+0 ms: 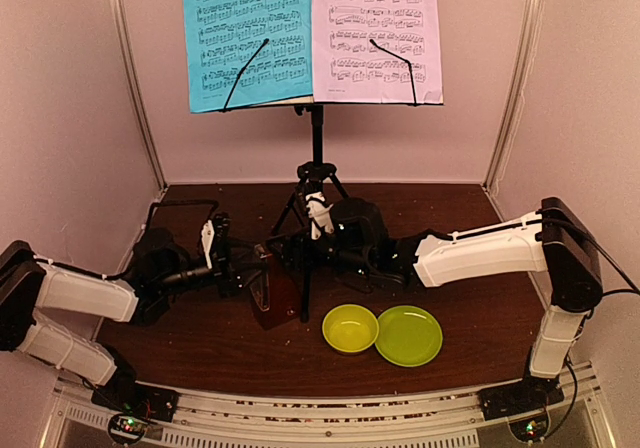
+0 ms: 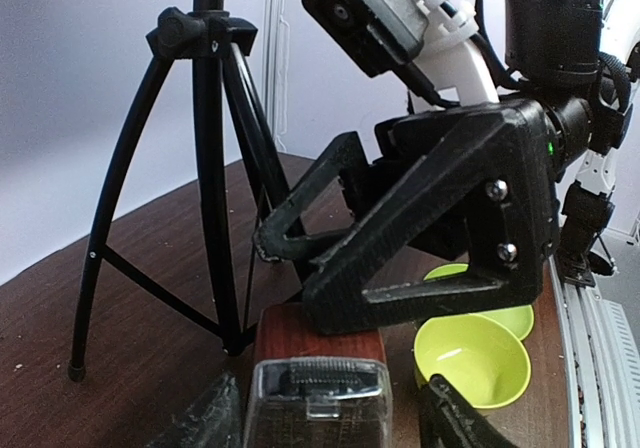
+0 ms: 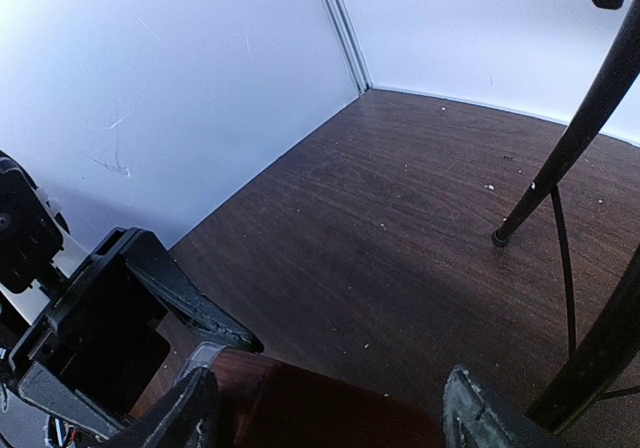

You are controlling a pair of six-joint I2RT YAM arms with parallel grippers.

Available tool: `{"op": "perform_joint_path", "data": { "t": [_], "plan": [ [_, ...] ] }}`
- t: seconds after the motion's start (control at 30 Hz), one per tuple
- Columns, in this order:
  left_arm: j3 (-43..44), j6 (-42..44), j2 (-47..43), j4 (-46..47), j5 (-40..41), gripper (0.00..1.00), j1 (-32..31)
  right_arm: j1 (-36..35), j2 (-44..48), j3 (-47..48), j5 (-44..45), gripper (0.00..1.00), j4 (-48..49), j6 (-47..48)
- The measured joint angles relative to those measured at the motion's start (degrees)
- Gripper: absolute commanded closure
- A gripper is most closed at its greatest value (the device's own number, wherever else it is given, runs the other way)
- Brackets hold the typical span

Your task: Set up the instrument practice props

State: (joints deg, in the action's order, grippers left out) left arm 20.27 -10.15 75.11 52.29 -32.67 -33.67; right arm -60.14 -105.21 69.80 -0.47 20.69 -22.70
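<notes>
Flanking metronome [image 2: 318,393]: left fingers [image 2: 455,423], apart, small gap showing
Right fingers [image 3: 185,413]: spread astride its wooden end; grip unclear

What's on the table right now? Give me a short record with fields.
stand: black tripod music stand, upright at the back
sheets: blue sheet of music left, pale lilac sheet right, both on its desk
metronome: small brown wooden metronome with clear cover, between the open fingers of the left gripper
right gripper: open, fingers either side of the metronome
dishes: yellow-green bowl beside green plate
</notes>
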Motion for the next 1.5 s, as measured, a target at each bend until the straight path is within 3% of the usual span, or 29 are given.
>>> {"op": "perform_joint_path", "data": {
  "t": [0.13,0.37,0.5,0.77,0.9,1.2,1.5],
  "plan": [
    [0.0,-0.02,0.44,0.24,-0.2,0.5,0.31,0.0,0.0,0.0,0.0,0.23,0.0,0.02],
    [-0.44,0.39,0.48,1.57,-0.66,0.76,1.05,-0.13,0.0,0.0,0.52,0.23,-0.04,0.31],
    [-1.64,-0.48,1.29,5.07,-1.27,0.83,1.62,-0.33,-0.02,-0.2,0.7,0.23,0.26,0.42],
    [-3.85,-5.01,7.28,18.6,-4.07,0.87,3.3,-0.52,-0.26,-1.16,0.74,0.23,2.54,0.39],
    [-4.55,-5.57,7.13,19.87,-3.61,0.88,3.48,-0.61,-0.57,-1.18,0.74,0.23,3.37,0.39],
    [-7.43,-0.15,-13.03,-1.03,5.64,0.9,4.02,-0.83,-2.16,-2.43,0.68,0.24,-0.66,1.44],
    [-7.17,-0.94,-15.02,-6.32,8.9,0.9,4.24,-0.96,-3.78,-2.89,0.31,0.22,-4.28,1.6]
  ]
}}
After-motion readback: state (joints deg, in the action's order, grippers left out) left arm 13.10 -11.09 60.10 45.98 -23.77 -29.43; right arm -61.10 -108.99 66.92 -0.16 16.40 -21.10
